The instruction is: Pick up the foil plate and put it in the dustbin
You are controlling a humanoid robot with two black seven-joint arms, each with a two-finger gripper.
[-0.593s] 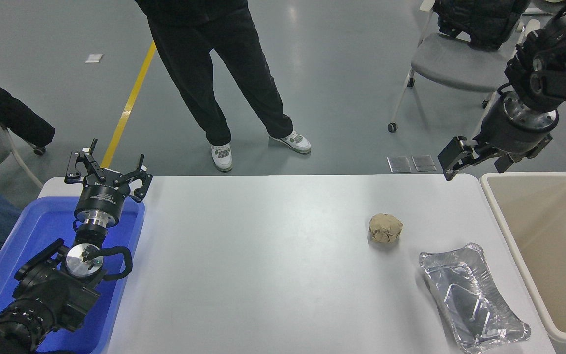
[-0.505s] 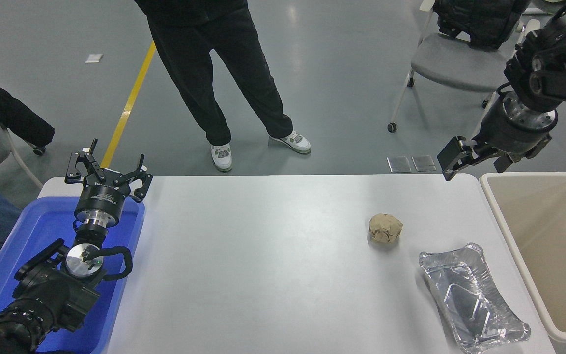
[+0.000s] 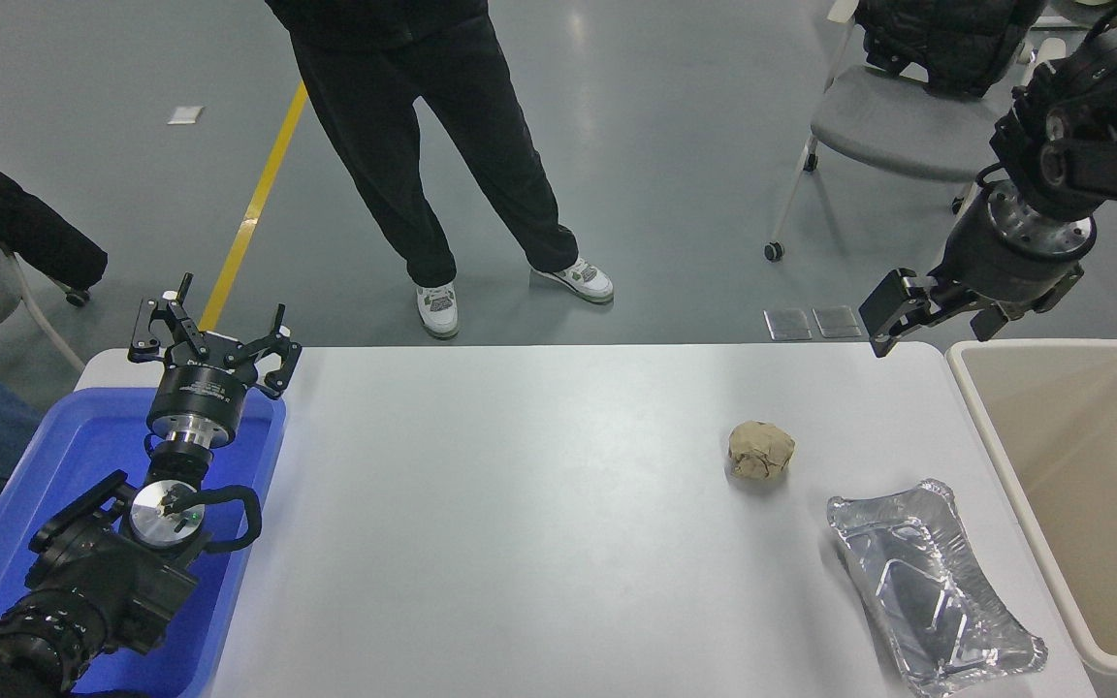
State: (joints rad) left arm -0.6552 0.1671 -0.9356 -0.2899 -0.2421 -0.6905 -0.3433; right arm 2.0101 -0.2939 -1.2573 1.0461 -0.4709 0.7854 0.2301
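At the near right corner of the white table point(image 3: 539, 504), the foil plate point(image 3: 932, 586) is seen lying flat and open side up, just beside the long wall of the dustbin point(image 3: 995, 456), which is set along the table's right edge. A tan crumpled paper ball point(image 3: 761, 450) is found a little farther back and to the left, apart from the plate. The right tool point(image 3: 927, 312) is held in the air above the table's far right corner, beside the dustbin's far end; its fingers are spread apart and nothing is gripped. The left tool point(image 3: 212, 341) is parked over the blue tub point(image 3: 83, 456) at the left, fingers likewise spread. A person's legs point(image 3: 442, 165) are seen beyond the table.
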